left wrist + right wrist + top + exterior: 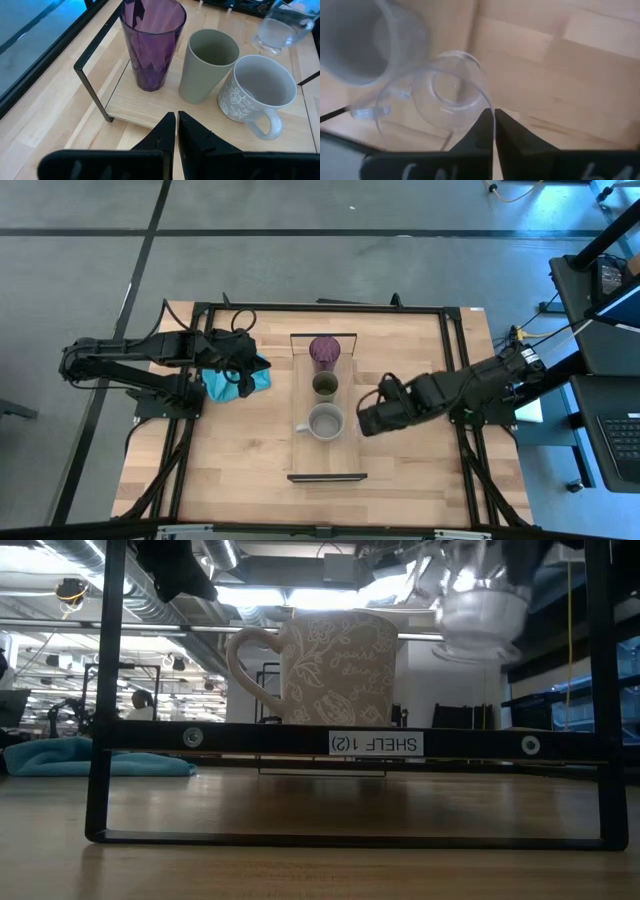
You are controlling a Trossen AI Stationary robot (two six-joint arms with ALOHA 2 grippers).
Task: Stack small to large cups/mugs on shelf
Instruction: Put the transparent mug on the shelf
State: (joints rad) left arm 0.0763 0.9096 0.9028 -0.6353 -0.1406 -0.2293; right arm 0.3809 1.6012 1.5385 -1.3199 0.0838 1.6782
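The right gripper (494, 122) is pinching the rim of the tiny clear glass (445, 92) between nearly shut jaws, holding it airborne. The shelf (300, 442) lies just beyond the jaws, beside the grey mug (324, 421).

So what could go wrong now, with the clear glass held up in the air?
The right gripper pinches only the thin rim of the clear glass, which hangs tilted above the table; it could slip and fall. It is also close to the grey mug on the shelf, so lowering it may knock the mug.
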